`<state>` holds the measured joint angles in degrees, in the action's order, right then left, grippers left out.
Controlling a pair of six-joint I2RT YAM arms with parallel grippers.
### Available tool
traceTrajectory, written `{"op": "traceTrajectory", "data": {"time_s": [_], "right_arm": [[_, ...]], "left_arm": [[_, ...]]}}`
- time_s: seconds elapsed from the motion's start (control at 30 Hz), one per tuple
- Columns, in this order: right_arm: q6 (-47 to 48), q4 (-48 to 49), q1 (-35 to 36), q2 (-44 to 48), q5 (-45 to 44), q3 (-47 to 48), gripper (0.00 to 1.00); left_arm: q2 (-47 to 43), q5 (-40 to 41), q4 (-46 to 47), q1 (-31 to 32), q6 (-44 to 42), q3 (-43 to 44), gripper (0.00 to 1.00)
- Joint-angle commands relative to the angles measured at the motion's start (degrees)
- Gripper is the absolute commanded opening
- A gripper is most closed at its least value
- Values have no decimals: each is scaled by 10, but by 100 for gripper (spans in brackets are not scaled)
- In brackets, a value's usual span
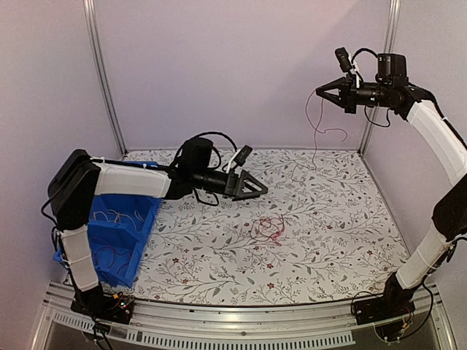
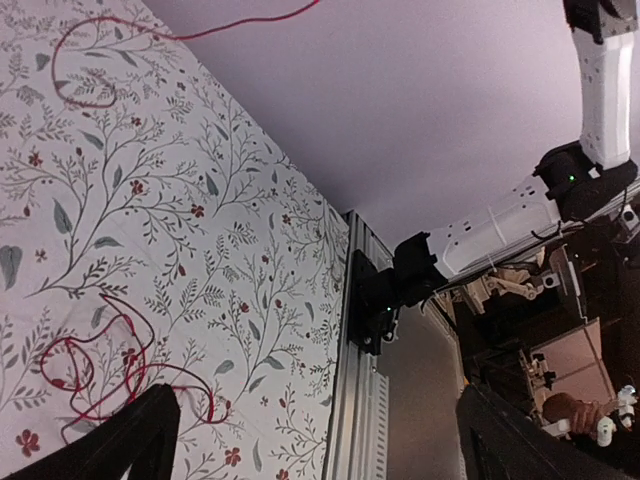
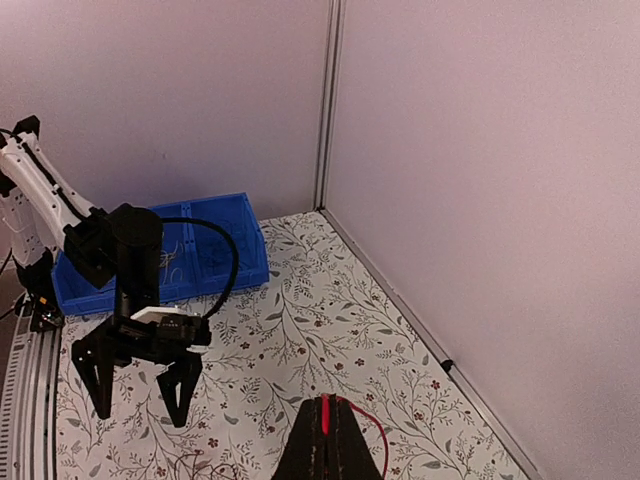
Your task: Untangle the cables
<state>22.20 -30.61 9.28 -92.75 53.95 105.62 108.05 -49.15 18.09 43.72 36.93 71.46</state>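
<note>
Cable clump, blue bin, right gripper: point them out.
cable clump (image 1: 268, 227): top external view, loop centre.
blue bin (image 3: 240, 272): right wrist view, front wall.
right gripper (image 1: 319, 91): top external view, fingertips pinching red strand (image 3: 324, 415).

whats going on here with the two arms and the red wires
The right gripper is raised high near the back corner, shut on one thin red cable that hangs down toward the table. The left gripper hovers open above the table, holding nothing. A small red clump of cables lies on the table near it. More wires sit in the blue bin on the left.
</note>
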Motion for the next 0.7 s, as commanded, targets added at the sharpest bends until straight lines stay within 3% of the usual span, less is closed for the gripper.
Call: {"op": "traceTrajectory", "data": {"time_s": [0.0, 0.03, 0.07, 0.1, 0.13, 0.2, 0.4, 0.53, 0.67], "right_arm": [[29, -15, 14, 30, 3, -7, 0], [33, -18, 14, 34, -1, -10, 0], [37, -19, 15, 36, -3, -14, 0], [40, -21, 14, 39, -2, -19, 0], [42, -21, 16, 40, 1, -26, 0], [43, -23, 22, 43, 12, -40, 0], [31, -13, 69, 44, 30, -74, 0], [29, -16, 102, 47, 35, -87, 0], [47, -33, 124, 49, 54, -90, 1]], "left_arm": [[12, -76, 16, 2, 95, 24, 100], [7, -7, -96, 9, 24, 73, 100], [6, 167, -296, 34, -87, 160, 100], [14, 333, -415, 73, -208, 240, 100], [19, 430, -452, 105, -282, 278, 100], [6, 451, -431, 119, -314, 276, 100], [-54, 449, -229, 150, -335, 173, 100], [-74, 505, -165, 159, -317, 164, 97], [-89, 582, -170, 159, -328, 171, 90]]}}
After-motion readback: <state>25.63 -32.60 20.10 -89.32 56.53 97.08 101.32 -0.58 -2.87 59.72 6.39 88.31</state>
